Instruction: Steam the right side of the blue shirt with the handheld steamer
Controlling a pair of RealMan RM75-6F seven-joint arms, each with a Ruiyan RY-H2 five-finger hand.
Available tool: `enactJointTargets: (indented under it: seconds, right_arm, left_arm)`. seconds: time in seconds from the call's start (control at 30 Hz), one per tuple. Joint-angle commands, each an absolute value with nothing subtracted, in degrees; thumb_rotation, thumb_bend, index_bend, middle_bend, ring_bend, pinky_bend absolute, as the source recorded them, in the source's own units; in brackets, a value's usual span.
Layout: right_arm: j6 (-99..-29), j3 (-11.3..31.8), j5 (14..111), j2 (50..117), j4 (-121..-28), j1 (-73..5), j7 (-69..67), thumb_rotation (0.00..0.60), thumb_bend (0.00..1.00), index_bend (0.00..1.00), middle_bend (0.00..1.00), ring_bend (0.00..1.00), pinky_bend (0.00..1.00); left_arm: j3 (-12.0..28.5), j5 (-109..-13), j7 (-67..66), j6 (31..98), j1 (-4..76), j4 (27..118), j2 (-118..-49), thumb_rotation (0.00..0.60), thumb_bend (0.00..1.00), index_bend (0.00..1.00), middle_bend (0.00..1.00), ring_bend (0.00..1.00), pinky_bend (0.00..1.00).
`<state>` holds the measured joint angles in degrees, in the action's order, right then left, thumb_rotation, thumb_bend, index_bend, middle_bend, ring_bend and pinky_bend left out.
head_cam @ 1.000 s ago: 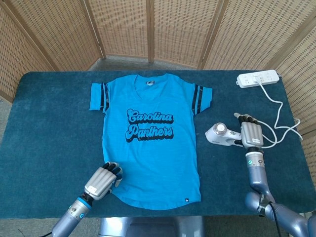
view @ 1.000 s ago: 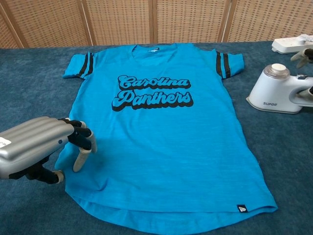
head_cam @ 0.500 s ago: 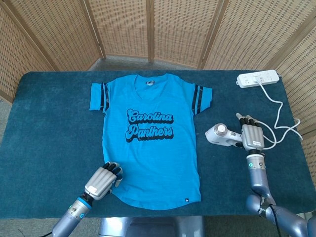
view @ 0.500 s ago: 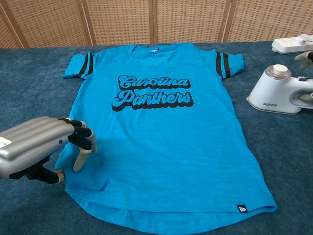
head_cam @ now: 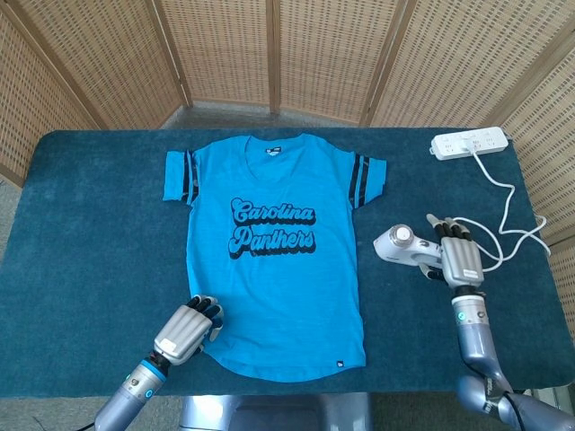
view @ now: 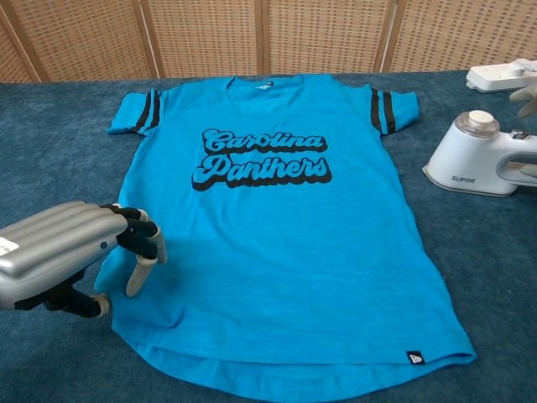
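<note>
The blue shirt (head_cam: 274,247) lies flat on the dark blue table, its print facing up. The white handheld steamer (head_cam: 404,244) sits on the table just off the shirt's right side, also seen in the chest view as the steamer (view: 474,155). My right hand (head_cam: 458,256) hovers over the steamer's handle with its fingers stretched out and apart, not closed around it; only its fingertips (view: 527,94) show in the chest view. My left hand (head_cam: 189,328) rests at the shirt's lower left hem, where its bent fingertips (view: 141,252) touch the cloth.
A white power strip (head_cam: 469,142) lies at the table's far right corner, and its white cable (head_cam: 508,211) runs down past my right hand. Wicker screens stand behind the table. The table's front edge (head_cam: 404,388) is close to both arms.
My right hand has slid a little back toward the table's front edge along the steamer's handle. The left hand, shirt and steamer have stayed put.
</note>
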<state>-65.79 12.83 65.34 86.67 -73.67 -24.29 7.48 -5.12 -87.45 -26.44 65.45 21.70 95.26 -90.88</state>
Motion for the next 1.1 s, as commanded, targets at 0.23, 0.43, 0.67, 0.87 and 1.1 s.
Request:
enactJointTargets:
  seconds: [0.23,0.43,0.67,0.87,1.1]
  right_arm:
    - [-72.43,10.89,70.81,80.99,-83.29,-20.11,5.24,0.600,0.28,0.10,0.20,0.11,0.09]
    - [-74.47,10.70,71.76,77.85,-88.14,-18.48,5.18,0.600,0.28,0.10,0.20,0.11,0.09]
    - [-75.12,10.98,71.87,76.17,-90.46,-17.83,5.31,0.600,0.28,0.10,0.20,0.11,0.09]
    - [-75.53,10.83,71.51,74.65,-93.05,-17.11,6.33,0.600,0.28,0.10,0.20,0.11,0.09]
    - [-76.02,10.41,71.27,73.55,-94.76,-16.38,7.65,0.600,0.28,0.10,0.20,0.11,0.09]
  left_arm:
    - [-5.60,-87.99,-26.36,66.26,21.21,95.94,-89.98,0.600,0.42,0.65,0.37,0.23,0.22]
    - [-6.44,-86.68,-29.63,66.17,20.52,99.34,-87.50,0.600,0.32,0.65,0.37,0.23,0.22]
    - [-7.04,-86.05,-32.09,67.33,19.50,102.97,-84.75,0.595,0.13,0.50,0.36,0.23,0.22]
    - [-6.68,-86.82,-33.44,70.65,18.12,105.55,-82.07,0.419,0.09,0.40,0.34,0.22,0.22]
    - [-5.27,-87.10,-31.56,75.26,16.29,107.57,-77.43,0.420,0.10,0.40,0.34,0.22,0.22]
